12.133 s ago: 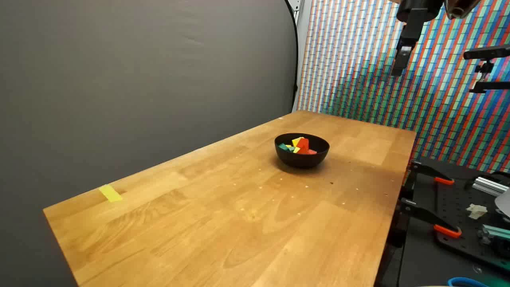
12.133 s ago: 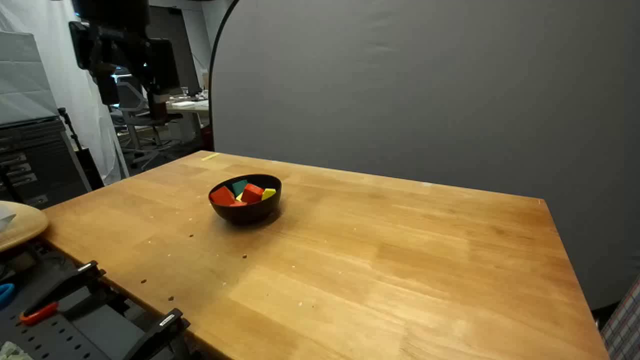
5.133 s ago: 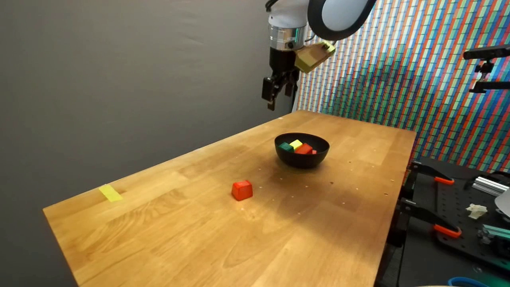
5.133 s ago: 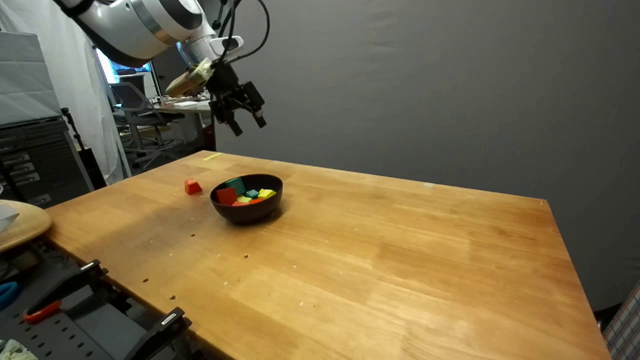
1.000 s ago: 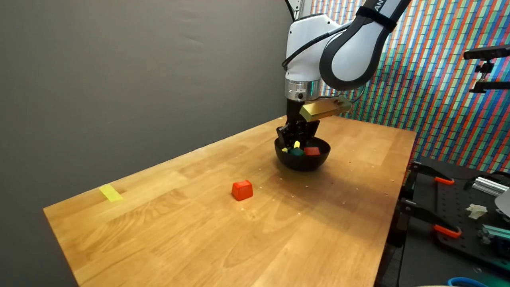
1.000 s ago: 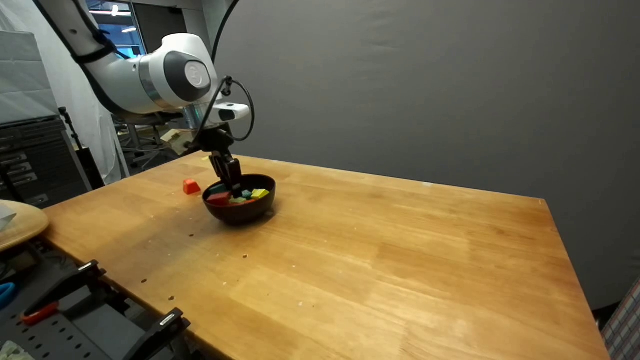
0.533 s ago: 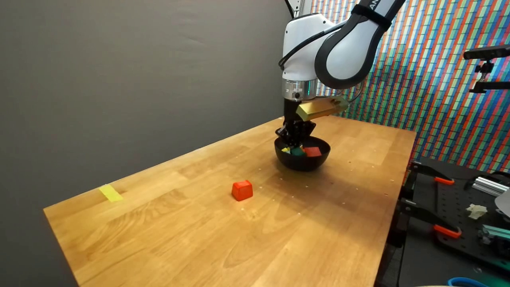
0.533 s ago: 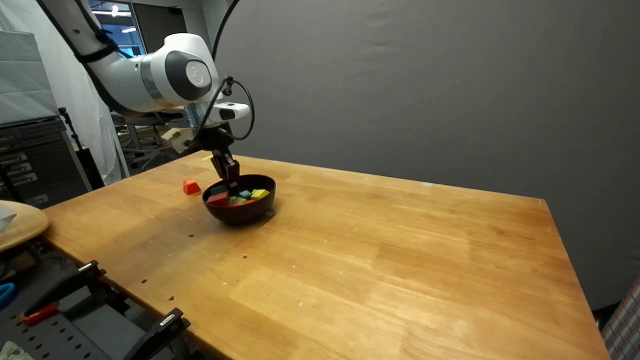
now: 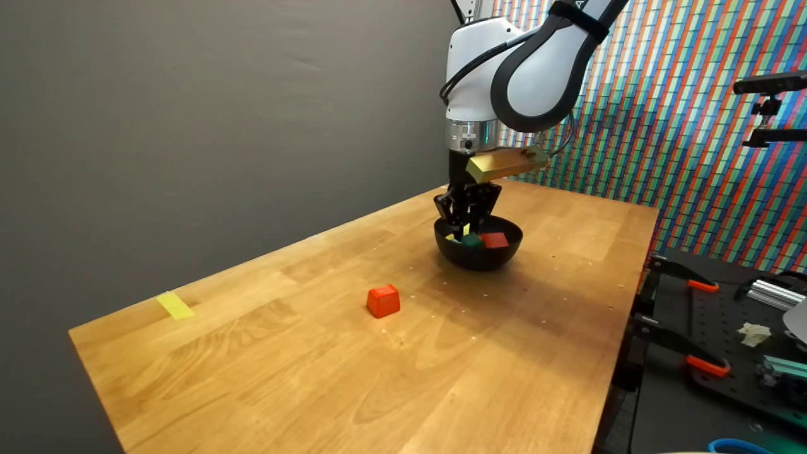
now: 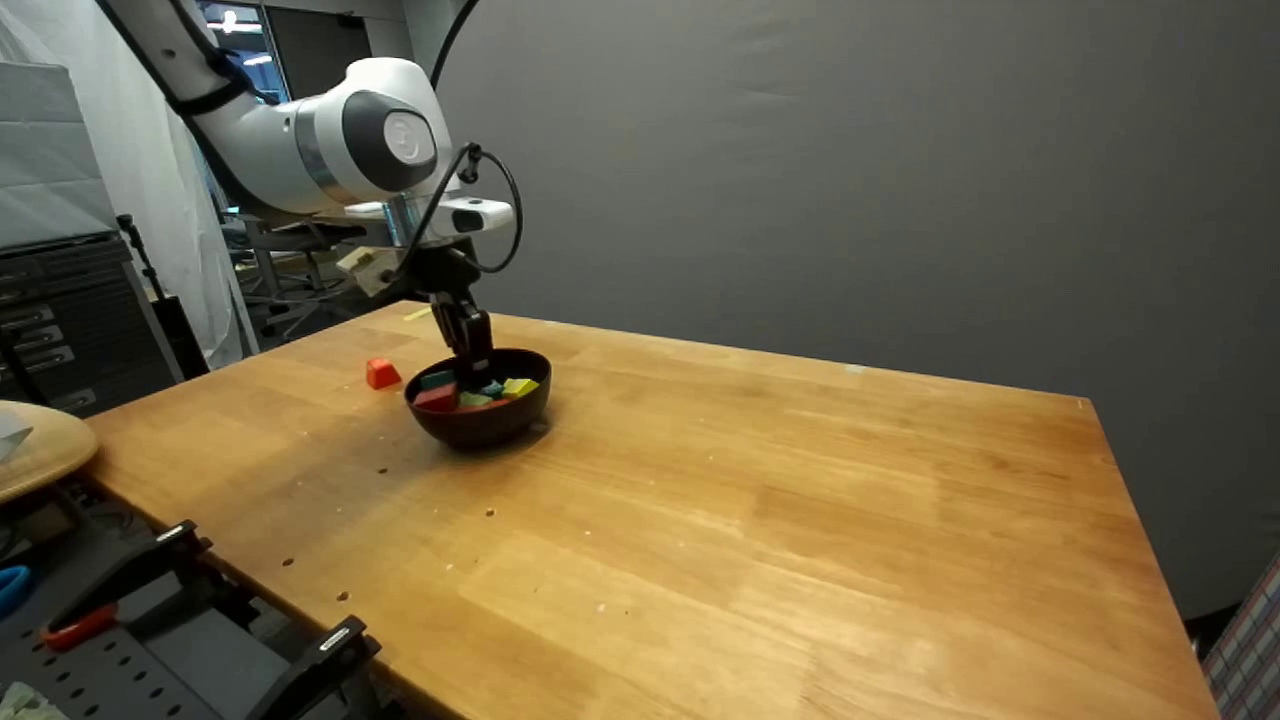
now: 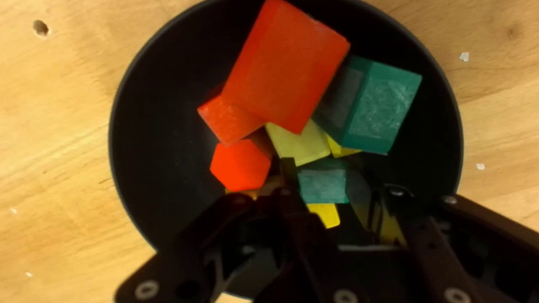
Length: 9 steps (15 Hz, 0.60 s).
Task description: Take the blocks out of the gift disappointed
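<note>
Here I'm poising parted jaws inside the black bowl (image 11: 160,139), gripping nothing I can see, with the small teal block (image 11: 322,186) lying between or just below my fingertips (image 11: 289,169), closer to one, and looking like my next pick!

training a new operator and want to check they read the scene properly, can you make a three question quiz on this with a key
1. Multiple choice: what colour is the loose block on the table outside the black bowl? a) green b) red c) yellow
2. True or false: the pincer reaches down into the black bowl.
3. Short answer: have all the blocks been taken out of the black bowl? Give a fact that shows it.

Key
1. b
2. True
3. No; in the wrist view a large red block and a large green block, among others, lie inside it.
</note>
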Tool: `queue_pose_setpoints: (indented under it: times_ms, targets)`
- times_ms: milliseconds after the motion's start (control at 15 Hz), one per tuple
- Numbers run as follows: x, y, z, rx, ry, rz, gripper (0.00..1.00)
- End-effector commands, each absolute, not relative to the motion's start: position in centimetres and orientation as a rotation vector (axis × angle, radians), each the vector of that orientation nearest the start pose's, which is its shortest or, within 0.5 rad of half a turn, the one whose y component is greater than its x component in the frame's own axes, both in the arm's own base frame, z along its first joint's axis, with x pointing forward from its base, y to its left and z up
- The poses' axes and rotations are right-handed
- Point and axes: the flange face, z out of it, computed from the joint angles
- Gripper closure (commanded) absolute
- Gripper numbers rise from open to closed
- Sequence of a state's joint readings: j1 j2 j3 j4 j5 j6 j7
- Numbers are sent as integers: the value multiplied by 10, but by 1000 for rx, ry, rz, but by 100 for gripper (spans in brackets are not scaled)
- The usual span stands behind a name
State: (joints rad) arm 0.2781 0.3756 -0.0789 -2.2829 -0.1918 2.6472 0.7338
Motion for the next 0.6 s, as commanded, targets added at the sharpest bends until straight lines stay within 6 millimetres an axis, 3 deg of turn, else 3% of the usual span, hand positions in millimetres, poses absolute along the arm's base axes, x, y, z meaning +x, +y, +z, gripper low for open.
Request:
queue_pose_setpoints:
  times_ms: [0, 267, 333, 533]
  targets:
    - [524, 115, 199, -3171, 544, -33, 31]
    - [525, 128, 199, -3142, 509, -2, 1]
    - [524, 130, 198, -3142, 504, 11, 1]
    - [520, 131, 196, -3139, 496, 53, 21]
